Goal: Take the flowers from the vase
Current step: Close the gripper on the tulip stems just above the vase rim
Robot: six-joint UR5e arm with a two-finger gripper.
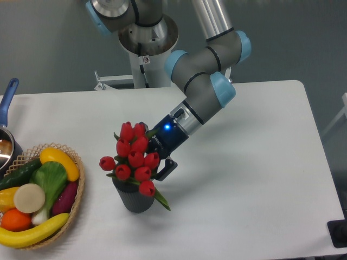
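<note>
With the flowers [135, 157] seated in the vase [135, 198] just below the gripper [160, 169], which is open behind the buds, the vase may be tipped on the counter [249, 179] if stems bind.

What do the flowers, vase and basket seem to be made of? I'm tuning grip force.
Flowers: likely artificial, plastic or fabric; buds are uniformly red and evenly shaped.
Vase: dark grey and matte, possibly plastic or ceramic; no shine shows.
Basket: woven wicker, tan; open weave shows at the rim.
</note>
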